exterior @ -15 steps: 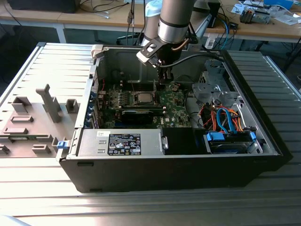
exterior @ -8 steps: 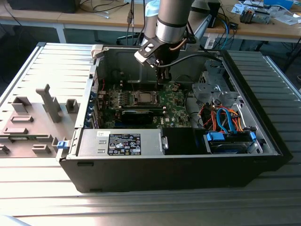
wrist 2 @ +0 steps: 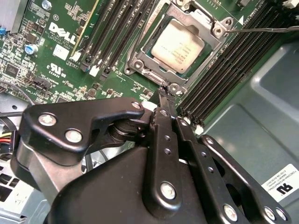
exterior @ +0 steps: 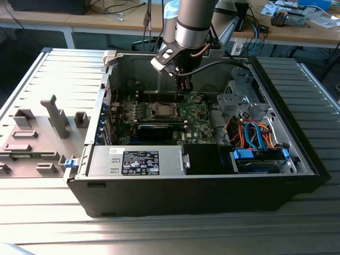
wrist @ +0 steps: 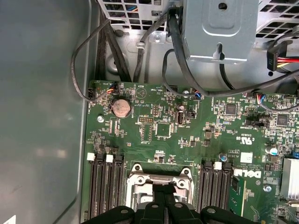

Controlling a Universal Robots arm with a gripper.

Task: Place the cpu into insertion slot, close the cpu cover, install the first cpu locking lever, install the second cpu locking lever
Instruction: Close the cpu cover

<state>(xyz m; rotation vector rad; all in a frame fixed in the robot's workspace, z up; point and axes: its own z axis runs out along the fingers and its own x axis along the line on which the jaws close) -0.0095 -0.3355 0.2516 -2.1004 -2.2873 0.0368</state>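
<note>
Ribbed metal counter (exterior: 50, 69), carrying grey plastic fixtures (exterior: 56, 114) at the exterior view's left. One black computer case (exterior: 212, 196) lying on its side on the counter, side panel off, interior exposed. My arm (exterior: 194, 24), reaching down into the case from above. One silver power supply (exterior: 135, 160) with a label, along the case's near wall in the exterior view. One green motherboard (exterior: 194, 119) (wrist: 154, 135), flat on the case floor. One grey metal drive cage (wrist: 219, 28) beside the board, with black cables hanging around it; blue and orange cables (exterior: 255, 135) at the exterior view's right. Long black memory slots (wrist 2: 224, 65) (wrist: 105, 186), in banks on both sides of the socket. My gripper (exterior: 183, 90) (wrist 2: 163, 95) (wrist: 164, 189), low over the board; jaws closed, tips pressed together with nothing visible between them, at one corner of the socket's rim; whether they touch it I cannot tell. One insertion slot (exterior: 162, 110) (wrist: 134, 179), silver-rimmed, between the memory banks. One cpu cover (wrist 2: 216, 32), silver frame lying flat around the chip. One cpu (wrist 2: 177, 45), seated in the insertion slot, pale metal face up, showing through the cover's cut-out. One thin metal rod (wrist 2: 261, 29), running from the socket's far corner out across the memory slots. One coin cell battery (wrist: 122, 108), on the board near its edge, well apart from the socket.
</note>
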